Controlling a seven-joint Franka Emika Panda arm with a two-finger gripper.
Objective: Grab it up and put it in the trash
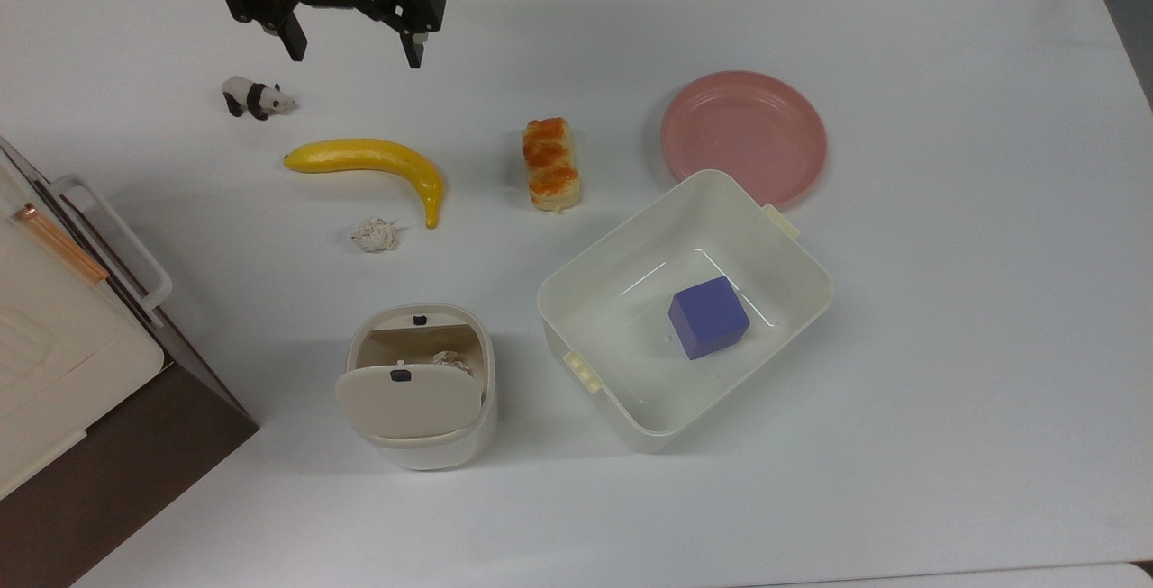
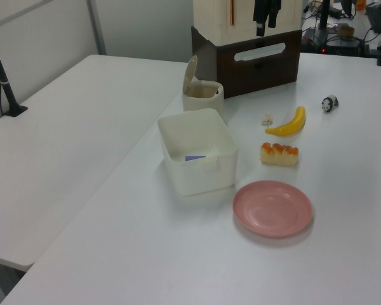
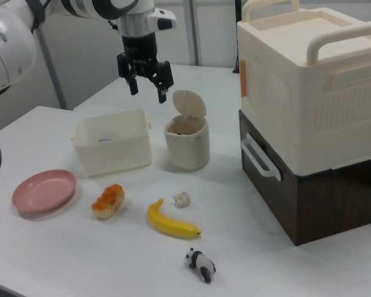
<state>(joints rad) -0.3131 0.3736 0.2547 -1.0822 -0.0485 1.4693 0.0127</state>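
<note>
**Ops:** How far along are we?

**Me:** Barely started, I'd say. Largest first: the bench (image 1: pixel 946 390) carries everything. In the top view the tub (image 1: pixel 630 408) sits at about 4 o'clock from centre, with a blue block (image 1: pixel 709 317) inside. The plate (image 1: pixel 744 136) is at 1 o'clock from the tub. My end effector (image 1: pixel 353 48) hangs at the top edge, fingers apart, holding nothing, well above the bench as the right view shows it.

**Ops:** And the bin?

**Me:** The bin (image 1: pixel 423 448) stands near 7 o'clock from centre, flap open. There's a pale crumpled scrap (image 1: pixel 451 360) already inside it; I can't tell what it is.

**Ops:** The wad itself?

**Me:** The wad (image 1: pixel 374 234) lies on the bench at 12 o'clock from the bin, just beside the banana (image 1: pixel 378 160) tip, not touching it. The bread (image 1: pixel 551 163) is off at 3 o'clock, the panda (image 1: pixel 257 98) at 11 o'clock. So reaching, gripping, carrying and dropping are all left, by my reading.
</note>
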